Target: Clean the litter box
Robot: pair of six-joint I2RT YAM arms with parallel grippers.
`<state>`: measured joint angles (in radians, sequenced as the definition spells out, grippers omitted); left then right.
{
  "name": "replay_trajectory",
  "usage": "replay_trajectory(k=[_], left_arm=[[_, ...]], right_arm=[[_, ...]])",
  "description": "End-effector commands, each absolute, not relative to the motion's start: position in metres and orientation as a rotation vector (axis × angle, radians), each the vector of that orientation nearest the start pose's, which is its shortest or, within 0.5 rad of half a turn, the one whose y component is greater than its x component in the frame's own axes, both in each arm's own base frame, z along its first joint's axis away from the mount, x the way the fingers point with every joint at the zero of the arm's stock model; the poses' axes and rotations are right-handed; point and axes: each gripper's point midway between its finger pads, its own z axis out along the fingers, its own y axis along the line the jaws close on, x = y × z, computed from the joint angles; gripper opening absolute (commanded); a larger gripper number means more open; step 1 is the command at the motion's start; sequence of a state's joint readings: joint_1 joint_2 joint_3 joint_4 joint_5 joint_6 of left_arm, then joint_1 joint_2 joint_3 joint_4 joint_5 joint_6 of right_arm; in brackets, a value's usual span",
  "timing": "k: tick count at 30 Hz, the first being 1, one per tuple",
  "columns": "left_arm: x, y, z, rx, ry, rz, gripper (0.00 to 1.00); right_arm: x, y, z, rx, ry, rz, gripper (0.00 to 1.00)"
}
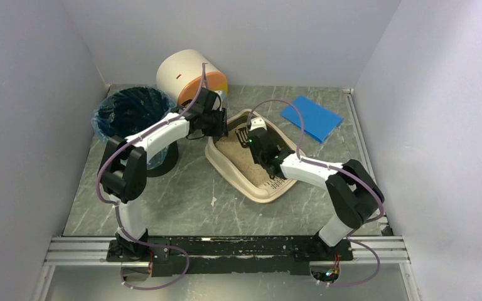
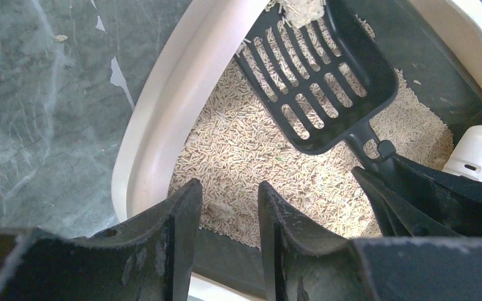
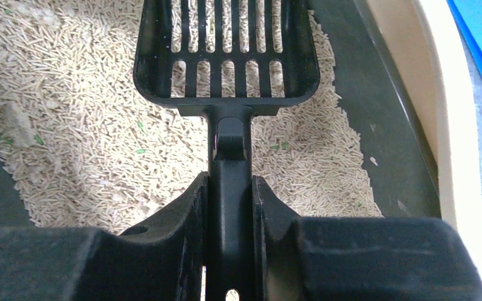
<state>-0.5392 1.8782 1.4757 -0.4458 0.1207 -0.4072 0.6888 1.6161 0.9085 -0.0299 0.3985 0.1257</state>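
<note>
The beige litter box (image 1: 255,194) lies mid-table, holding tan pellet litter. My right gripper (image 3: 230,182) is shut on the handle of a black slotted scoop (image 3: 226,56), and holds it low over the litter inside the box. In the left wrist view the scoop (image 2: 320,81) carries a pale clump (image 2: 301,9) at its far end. My left gripper (image 2: 229,185) is open and empty, hovering over the box's rim (image 2: 157,119) and litter beside the scoop. A small clump (image 2: 223,210) lies in the litter just beyond its fingertips. From above, the left gripper (image 1: 221,125) is over the box's far left rim and the right gripper over its middle.
A black round bin with a blue liner (image 1: 132,113) stands left of the box. A white cylindrical drawer unit with an orange front (image 1: 185,72) lies behind it. A blue sheet (image 1: 312,117) lies at the back right. Walls close in on three sides.
</note>
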Motion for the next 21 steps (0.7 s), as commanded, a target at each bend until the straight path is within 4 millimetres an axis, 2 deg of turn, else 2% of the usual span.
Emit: replay_trajectory(k=[1, 8, 12, 16, 18, 21], left_arm=[[0.392, -0.286, 0.110, 0.255, 2.490, -0.582, 0.43], [0.391, -0.285, 0.110, 0.244, 2.495, -0.584, 0.44], [0.389, -0.285, 0.116, 0.240, 2.491, -0.591, 0.45], [0.389, -0.288, 0.138, 0.234, 2.458, -0.628, 0.47], [0.389, -0.291, 0.155, 0.221, 2.425, -0.664, 0.48], [0.392, -0.291, 0.185, 0.192, 2.358, -0.691, 0.51]], right_arm=[[0.372, 0.196, 0.108, -0.334, 2.021, -0.060, 0.00], [0.359, 0.196, 0.100, -0.410, 2.027, -0.021, 0.00], [0.352, 0.196, 0.103, -0.441, 2.019, 0.007, 0.00], [0.343, 0.196, 0.115, -0.476, 2.026, 0.024, 0.00], [0.337, 0.196, 0.129, -0.521, 1.994, 0.046, 0.00], [0.324, 0.196, 0.137, -0.611, 1.951, 0.080, 0.00]])
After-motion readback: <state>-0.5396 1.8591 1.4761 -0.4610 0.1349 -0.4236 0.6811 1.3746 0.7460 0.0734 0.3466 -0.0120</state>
